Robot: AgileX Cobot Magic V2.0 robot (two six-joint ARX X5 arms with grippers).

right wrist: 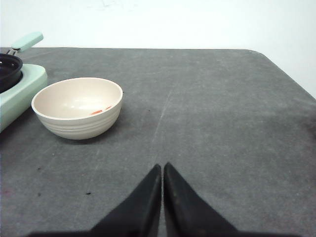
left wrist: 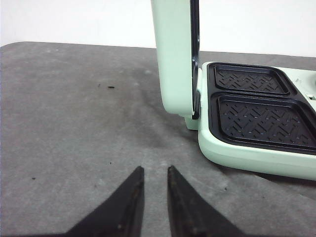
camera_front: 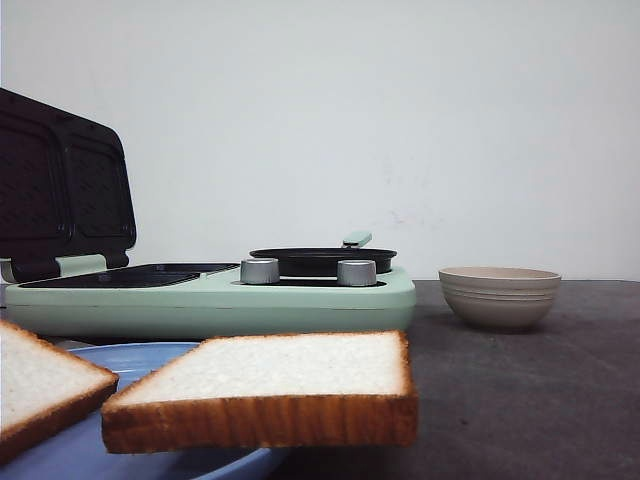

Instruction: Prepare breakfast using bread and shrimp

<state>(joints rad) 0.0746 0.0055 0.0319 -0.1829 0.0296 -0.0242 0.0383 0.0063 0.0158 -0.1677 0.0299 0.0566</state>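
Note:
Two slices of bread lie on a blue plate [camera_front: 150, 362] at the near left: one slice [camera_front: 285, 372] hangs over the plate's rim, the other [camera_front: 40, 380] is cut off by the frame's edge. A small orange bit of the shrimp [right wrist: 97, 112] shows inside the beige bowl [right wrist: 79, 109], mostly hidden by the rim. My left gripper [left wrist: 155, 169] hovers over bare table beside the breakfast maker, its jaws a narrow gap apart and holding nothing. My right gripper [right wrist: 162, 166] is shut and empty over the table, near the bowl. Neither gripper shows in the front view.
A mint-green breakfast maker [camera_front: 220, 295] stands behind the plate, lid [camera_front: 60, 185] raised, with two black grill plates [left wrist: 261, 116], a small black pan [camera_front: 322, 260] and two silver knobs [camera_front: 259, 271]. The grey table ends at an edge [right wrist: 291, 74] past the bowl [camera_front: 499, 296].

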